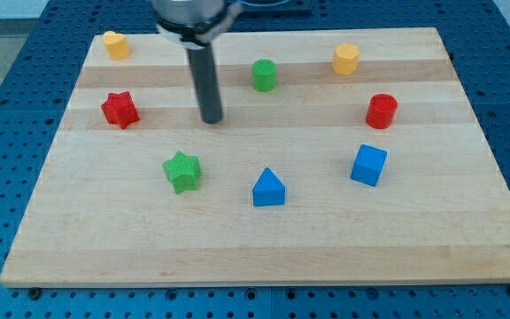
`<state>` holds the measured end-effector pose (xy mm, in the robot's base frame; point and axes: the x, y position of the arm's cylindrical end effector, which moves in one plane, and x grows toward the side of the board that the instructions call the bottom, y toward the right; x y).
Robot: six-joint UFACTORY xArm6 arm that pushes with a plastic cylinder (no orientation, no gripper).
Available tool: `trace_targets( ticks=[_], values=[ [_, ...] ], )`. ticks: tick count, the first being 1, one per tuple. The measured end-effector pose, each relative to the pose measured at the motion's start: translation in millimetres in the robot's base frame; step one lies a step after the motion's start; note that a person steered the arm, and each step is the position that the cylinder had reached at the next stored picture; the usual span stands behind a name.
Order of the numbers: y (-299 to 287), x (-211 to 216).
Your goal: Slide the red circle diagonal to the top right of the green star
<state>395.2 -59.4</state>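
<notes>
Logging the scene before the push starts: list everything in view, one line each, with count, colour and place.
Board: one, light wood, fills most of view.
Star: one, red, left side.
Star: one, green, left of centre, lower.
Cylinder: one, green, top centre.
Cylinder: one, red, right side.
Yellow block: one, top left corner.
Yellow block: one, top right.
Triangle: one, blue, bottom centre.
Cube: one, blue, lower right.
My tip: one, dark, above the green star, touching no block.

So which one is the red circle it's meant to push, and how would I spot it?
Look at the wooden board and go to its right edge, about halfway up. The red circle stands there as a short round cylinder, below the yellow block and above the blue cube. The only other red piece, the red star, is spiky and sits far left.
</notes>
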Motion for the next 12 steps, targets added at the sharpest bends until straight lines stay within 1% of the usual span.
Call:
trace_targets(
  ticks=[1,2,3,4,5,6,7,8,10,12],
  values=[
    [53,25],
    [118,45],
    [196,46],
    [253,27],
    [264,-1],
    [242,-14],
    [212,-15],
    [236,-9],
    [239,-9],
    [236,20]
  ],
)
